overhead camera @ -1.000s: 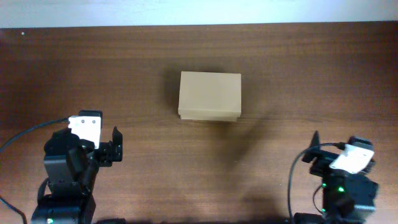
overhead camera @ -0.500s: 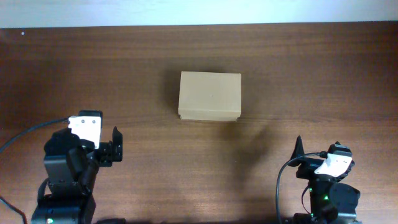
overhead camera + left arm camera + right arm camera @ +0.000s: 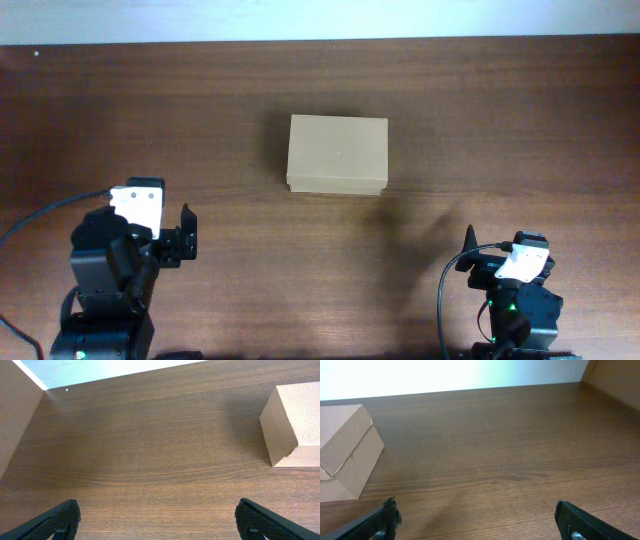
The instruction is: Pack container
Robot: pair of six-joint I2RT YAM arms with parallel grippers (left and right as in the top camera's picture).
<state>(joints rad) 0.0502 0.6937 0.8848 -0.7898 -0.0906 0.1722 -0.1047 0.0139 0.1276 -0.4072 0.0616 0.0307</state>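
Left hand (image 3: 184, 238) sits in the lower left of the overhead view, its two fingers spread wide with nothing between them. From its own wrist camera only the dark fingertips (image 3: 62, 519) show, one at each bottom corner, with bare counter (image 3: 150, 460) between them. Right hand (image 3: 492, 252) sits in the lower right of the overhead view, likewise spread wide and empty, with its fingertips (image 3: 380, 521) at the bottom corners of its wrist view.

The container (image 3: 337, 153), a plain tan cardboard box, rests on the counter just above the middle of the overhead frame, its flap lid folded down shut. It lies well apart from both hands and touches neither. In the left wrist view it appears at the upper right edge, partly cut off. In the right wrist view it appears at the left edge, where the seam of the lid runs along its side.

The counter is dark brown wood grain. A pale strip (image 3: 320, 20) runs along the top of the overhead frame. A black cable (image 3: 40, 214) curves from the left arm toward the left edge, and a second cable (image 3: 445, 295) loops beside the right arm.
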